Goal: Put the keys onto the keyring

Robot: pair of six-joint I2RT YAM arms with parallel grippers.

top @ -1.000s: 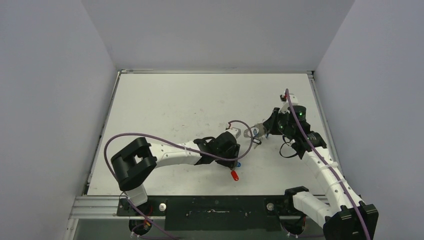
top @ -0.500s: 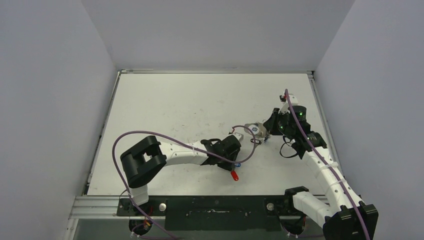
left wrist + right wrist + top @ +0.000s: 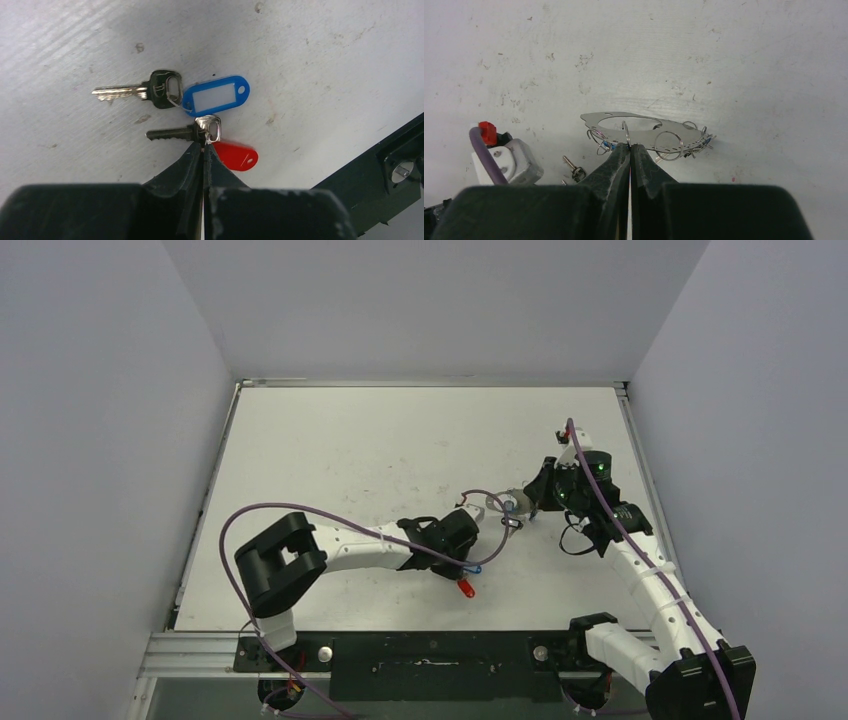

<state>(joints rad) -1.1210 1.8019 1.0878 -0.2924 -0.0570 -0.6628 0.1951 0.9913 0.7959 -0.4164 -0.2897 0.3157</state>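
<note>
left fingers [image 3: 196, 156] closed at red-tag key [image 3: 175, 134], hold unclear | right fingers [image 3: 621, 156] pinch keyring [image 3: 644, 135] | blue-tag key [image 3: 160, 89] on worktop [image 3: 325, 60] | neither key threaded

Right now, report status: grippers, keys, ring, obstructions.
Left gripper shut at red key. Right gripper shut on keyring. Blue key loose on table. No obstruction seen.

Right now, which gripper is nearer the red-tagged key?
Left. The left gripper is shut at the head of the red-tagged key; the right gripper holds the keyring, well apart from that key.
</note>
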